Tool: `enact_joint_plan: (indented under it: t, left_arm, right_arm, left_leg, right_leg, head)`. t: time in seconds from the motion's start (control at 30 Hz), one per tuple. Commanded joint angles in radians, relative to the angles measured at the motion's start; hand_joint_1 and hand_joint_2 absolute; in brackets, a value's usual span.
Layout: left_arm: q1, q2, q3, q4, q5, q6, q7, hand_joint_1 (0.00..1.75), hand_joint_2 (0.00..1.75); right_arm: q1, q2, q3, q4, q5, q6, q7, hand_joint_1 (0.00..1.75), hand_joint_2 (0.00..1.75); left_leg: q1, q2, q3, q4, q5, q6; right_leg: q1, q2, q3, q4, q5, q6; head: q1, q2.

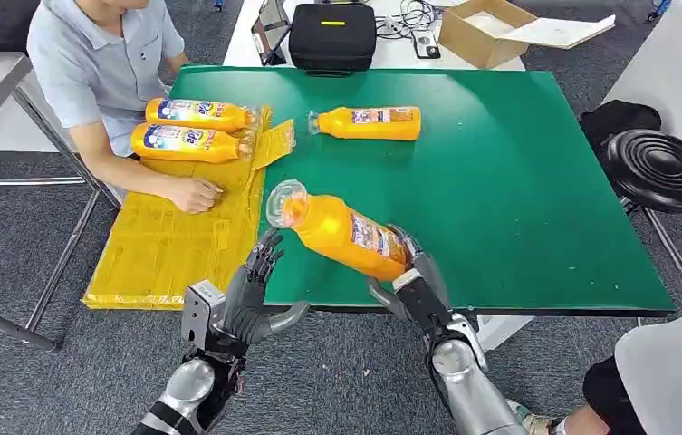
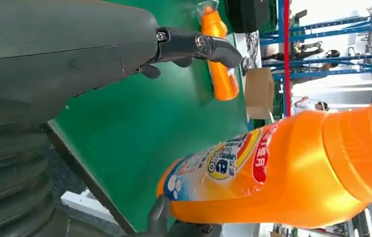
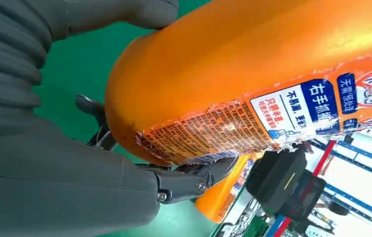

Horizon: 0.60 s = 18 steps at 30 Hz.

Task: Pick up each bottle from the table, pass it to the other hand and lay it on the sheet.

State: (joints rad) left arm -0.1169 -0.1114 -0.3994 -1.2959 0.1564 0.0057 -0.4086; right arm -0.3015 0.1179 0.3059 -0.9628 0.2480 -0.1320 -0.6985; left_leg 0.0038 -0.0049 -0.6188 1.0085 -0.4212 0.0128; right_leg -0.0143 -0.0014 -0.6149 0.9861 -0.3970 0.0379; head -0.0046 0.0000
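My right hand grips the base end of an orange bottle, lifted above the green table with its clear cap pointing toward the yellow sheet. The right wrist view shows the same bottle wrapped by my right hand. My left hand is open, fingers spread, just left of the bottle's neck without touching it. In the left wrist view the held bottle hangs beside my left hand. Two bottles lie on the sheet. Another bottle lies on the table.
A person sits at the far left with a hand resting on the sheet. A black case and a cardboard box stand behind the table. A black stool is at the right.
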Motion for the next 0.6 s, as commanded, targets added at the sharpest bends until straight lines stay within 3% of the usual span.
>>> enact_joint_plan:
  t: [0.03,0.2,0.6]
  left_arm:
    - [-0.004,-0.024,0.001,0.029,0.029,0.003,-0.016,0.00,1.75]
    - [0.009,-0.050,0.011,-0.027,0.090,0.001,-0.044,0.00,1.75]
    - [-0.016,-0.055,-0.007,0.009,0.186,-0.079,-0.054,0.00,1.75]
  right_arm:
    - [-0.007,0.018,0.143,0.053,0.035,0.074,0.000,1.75,1.75]
    - [-0.036,0.059,0.217,0.155,0.053,0.109,0.000,1.75,1.75]
    - [-0.062,0.084,0.321,0.177,0.048,0.175,0.000,1.75,1.75]
  left_leg:
    - [0.000,0.001,0.005,-0.001,-0.002,-0.001]
    - [0.001,0.001,0.002,0.000,-0.001,-0.001]
    - [0.001,0.001,0.005,0.000,-0.002,-0.001]
  right_leg:
    - [0.001,0.001,0.005,-0.001,-0.002,-0.002]
    - [0.001,0.001,0.001,-0.001,0.000,-0.001]
    - [0.001,0.001,0.005,0.000,-0.002,-0.002]
  head:
    - [0.000,0.000]
    - [0.000,0.000]
    - [0.000,0.000]
